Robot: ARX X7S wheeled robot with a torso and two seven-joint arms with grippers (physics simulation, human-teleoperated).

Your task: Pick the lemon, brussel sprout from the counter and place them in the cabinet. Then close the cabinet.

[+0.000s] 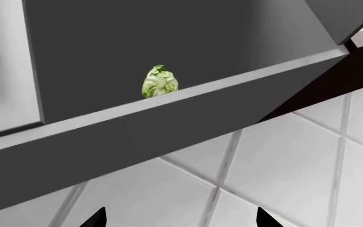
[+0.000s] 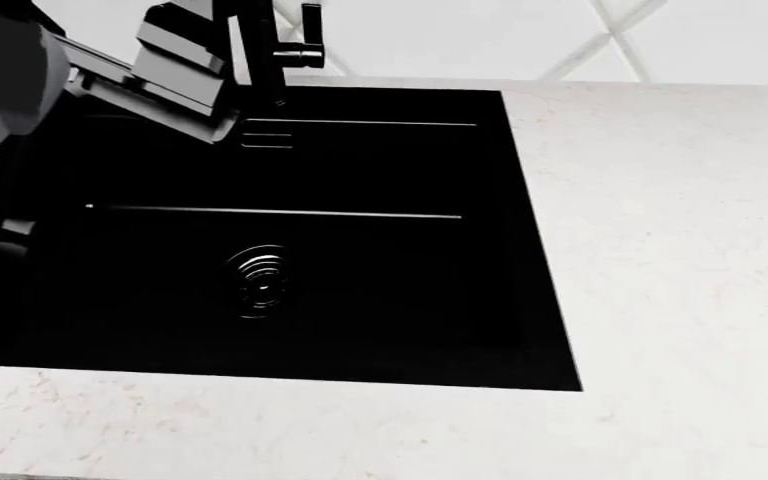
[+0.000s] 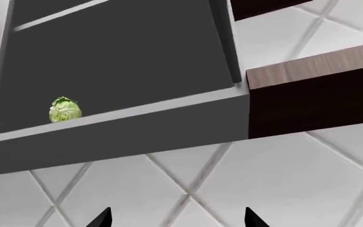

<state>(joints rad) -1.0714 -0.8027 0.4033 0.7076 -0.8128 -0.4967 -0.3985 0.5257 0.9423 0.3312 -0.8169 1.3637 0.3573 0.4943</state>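
The brussel sprout point(image 1: 160, 82) sits on the bottom shelf of the open grey cabinet point(image 1: 168, 118), seen from below in the left wrist view. The right wrist view shows the same brussel sprout point(image 3: 64, 109) on the cabinet point(image 3: 137, 127) shelf edge. My left gripper point(image 1: 180, 220) is open and holds nothing, well below the shelf. My right gripper point(image 3: 176, 220) is open too, empty, below the shelf. The lemon is out of view. The counter point(image 2: 678, 260) shows in the head view, where neither gripper's jaws show.
A large black sink point(image 2: 277, 250) with a black faucet point(image 2: 284, 45) is set in the counter. My left arm point(image 2: 131, 70) rises at the head view's left. White diamond wall tiles point(image 3: 232, 179) lie under the cabinet, with a dark wood-edged unit point(image 3: 314, 99) beside it.
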